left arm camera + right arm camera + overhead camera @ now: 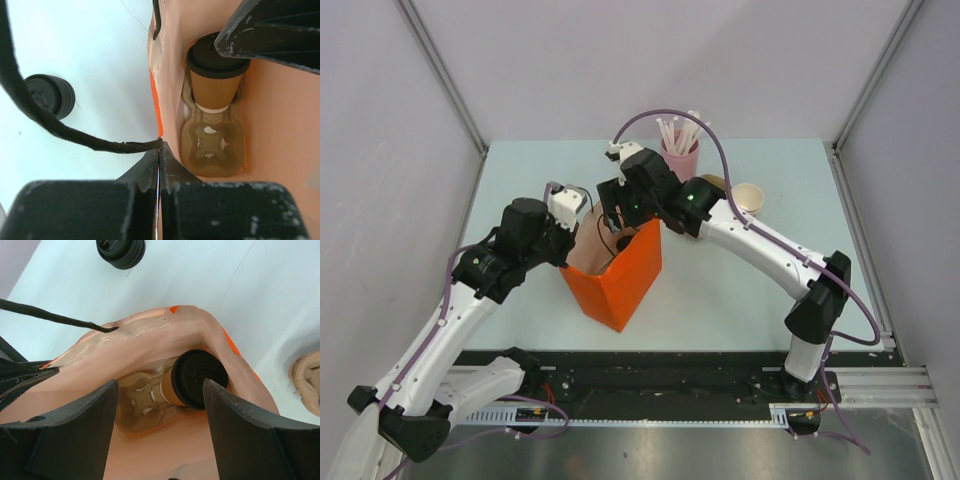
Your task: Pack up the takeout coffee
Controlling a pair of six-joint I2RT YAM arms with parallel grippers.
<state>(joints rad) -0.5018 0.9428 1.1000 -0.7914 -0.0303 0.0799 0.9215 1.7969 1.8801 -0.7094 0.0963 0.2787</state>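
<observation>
Here, the takeout coffee: a small kraft-brown paper cup with a round black plastic lid, standing lid-up deep inside the bag.
Bag: a tall orange paper bag with a pale inner lining, upright on the pale blue-green table between the two arms, its mouth open.
Carrier: a brown moulded-pulp cup carrier lies on the bag's floor; the cup sits in one of its pockets, and the pocket beside it is bare.
Left gripper: its fingers are pressed together on the bag's rim, pinching the paper edge (a black cord handle trails away from that spot).
Right gripper: poised over the bag's mouth with its fingers spread wide, the cup's lid seen below them, close to one finger.
Outside the bag: a stack of black plastic lids stands on the table near the pinched rim.
Far side: a pink cup of white straws and stacked pale-rimmed paper cups stand behind the right arm.
</observation>
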